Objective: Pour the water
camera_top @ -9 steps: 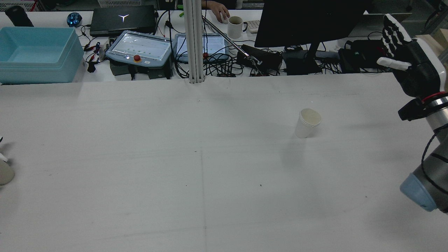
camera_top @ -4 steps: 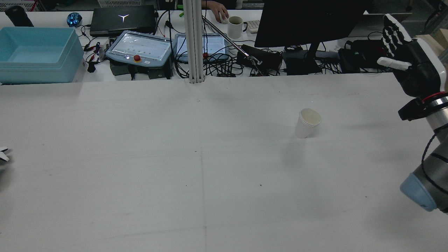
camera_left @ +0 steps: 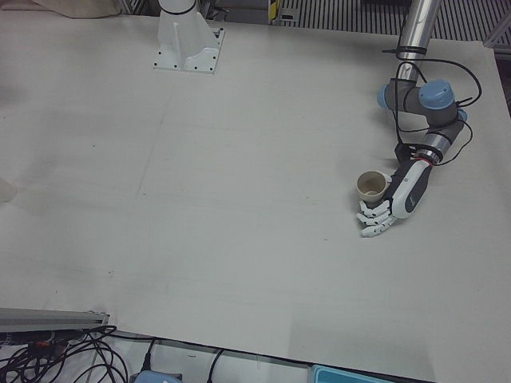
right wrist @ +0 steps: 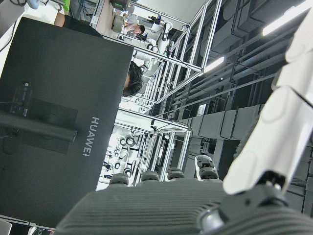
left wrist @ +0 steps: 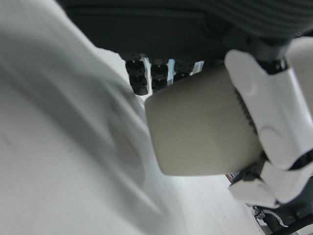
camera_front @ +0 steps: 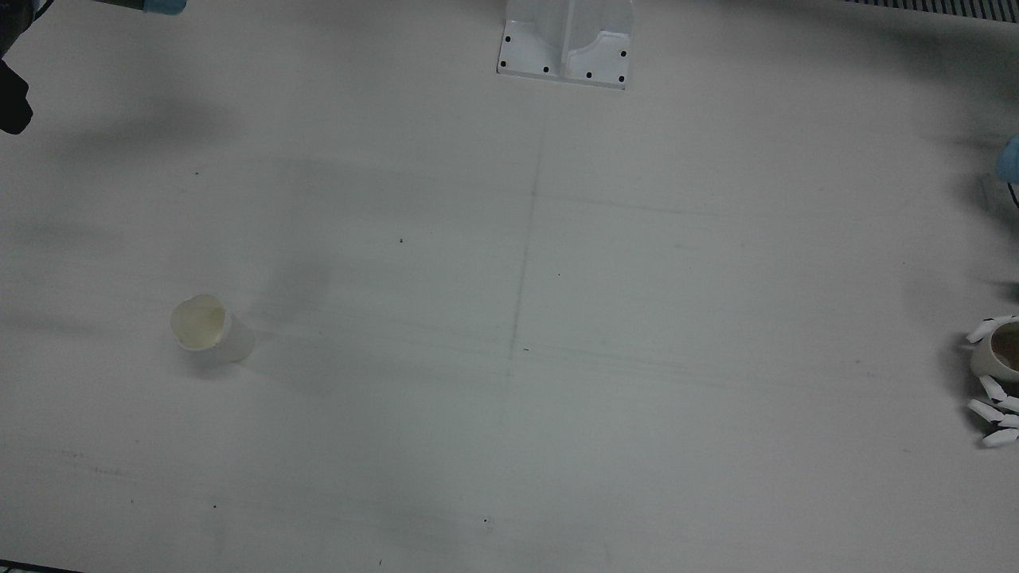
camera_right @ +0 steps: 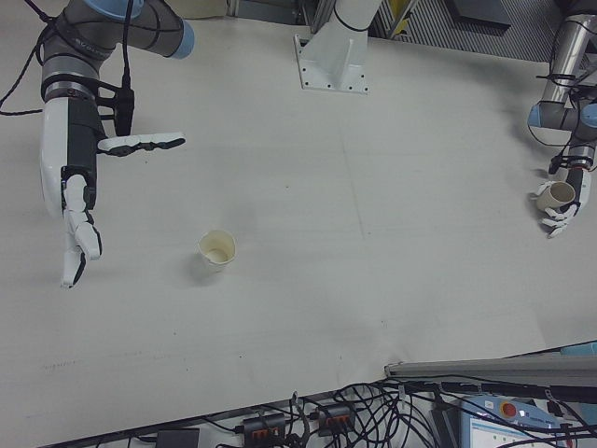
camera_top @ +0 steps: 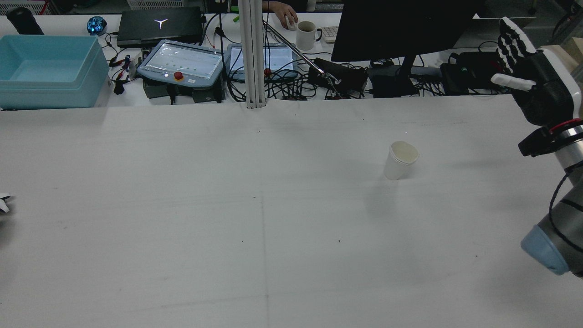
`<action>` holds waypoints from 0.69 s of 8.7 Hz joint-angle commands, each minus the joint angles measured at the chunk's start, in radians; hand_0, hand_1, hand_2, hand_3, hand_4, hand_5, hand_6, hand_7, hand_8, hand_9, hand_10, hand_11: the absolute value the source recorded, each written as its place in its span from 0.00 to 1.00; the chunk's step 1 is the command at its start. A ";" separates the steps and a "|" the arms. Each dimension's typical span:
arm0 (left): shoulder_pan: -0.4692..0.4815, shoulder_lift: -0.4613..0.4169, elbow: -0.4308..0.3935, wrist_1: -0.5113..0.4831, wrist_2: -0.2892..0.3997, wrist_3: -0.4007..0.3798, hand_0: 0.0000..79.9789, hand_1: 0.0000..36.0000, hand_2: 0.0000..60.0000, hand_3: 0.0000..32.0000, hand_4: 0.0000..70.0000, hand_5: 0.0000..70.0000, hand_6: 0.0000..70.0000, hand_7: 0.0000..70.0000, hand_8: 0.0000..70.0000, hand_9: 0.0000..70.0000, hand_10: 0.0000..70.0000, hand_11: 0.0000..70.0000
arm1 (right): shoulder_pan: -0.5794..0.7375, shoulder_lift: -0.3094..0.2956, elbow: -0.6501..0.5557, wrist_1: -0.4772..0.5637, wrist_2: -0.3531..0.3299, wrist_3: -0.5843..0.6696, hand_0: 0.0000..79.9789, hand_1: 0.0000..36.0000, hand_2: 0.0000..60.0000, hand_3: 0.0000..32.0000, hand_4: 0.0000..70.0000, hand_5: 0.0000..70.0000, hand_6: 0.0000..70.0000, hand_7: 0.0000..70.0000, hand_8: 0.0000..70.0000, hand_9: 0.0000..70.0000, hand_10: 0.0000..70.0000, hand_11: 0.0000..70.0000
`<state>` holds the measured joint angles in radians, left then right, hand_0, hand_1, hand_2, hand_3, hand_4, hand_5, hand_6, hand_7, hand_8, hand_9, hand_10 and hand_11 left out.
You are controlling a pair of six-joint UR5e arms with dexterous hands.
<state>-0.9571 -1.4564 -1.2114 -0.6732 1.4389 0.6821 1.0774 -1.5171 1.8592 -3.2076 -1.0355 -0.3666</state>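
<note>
Left hand (camera_left: 391,206) at the table's far left edge, fingers wrapped around a beige cup (camera_left: 370,185), apparently the source. Right hand (camera_right: 76,177) raised, fingers spread, holding nothing. Empty white paper cup (camera_top: 401,160) stands upright on the right half, well apart from both hands. Risks: long carry across the table could slosh the contents; the light paper cup may tip if nudged.
</note>
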 commanded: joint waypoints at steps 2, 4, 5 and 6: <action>-0.002 0.011 0.000 0.003 -0.082 -0.167 0.57 0.51 1.00 0.00 0.70 1.00 0.35 0.64 0.18 0.31 0.16 0.24 | -0.002 0.000 0.000 0.000 0.000 0.002 0.58 0.35 0.09 0.20 0.00 0.17 0.00 0.05 0.00 0.00 0.00 0.00; -0.005 0.011 -0.013 -0.005 -0.098 -0.257 0.57 0.52 1.00 0.00 0.70 1.00 0.36 0.64 0.18 0.32 0.16 0.24 | -0.007 0.002 -0.005 0.000 0.000 0.000 0.58 0.35 0.10 0.19 0.00 0.17 0.00 0.06 0.00 0.00 0.00 0.00; -0.005 0.013 -0.014 -0.008 -0.130 -0.306 0.58 0.54 1.00 0.00 0.71 1.00 0.36 0.64 0.18 0.31 0.16 0.23 | -0.013 0.002 -0.006 0.000 0.000 0.000 0.58 0.34 0.10 0.19 0.00 0.17 0.00 0.06 0.00 0.00 0.00 0.00; -0.006 0.013 -0.019 -0.023 -0.155 -0.332 0.58 0.54 1.00 0.00 0.70 1.00 0.36 0.64 0.18 0.31 0.15 0.23 | -0.046 0.002 -0.014 0.000 0.005 -0.003 0.58 0.35 0.10 0.19 0.00 0.17 0.00 0.06 0.00 0.00 0.00 0.00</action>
<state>-0.9608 -1.4447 -1.2209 -0.6779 1.3373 0.4349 1.0699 -1.5158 1.8548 -3.2075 -1.0354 -0.3665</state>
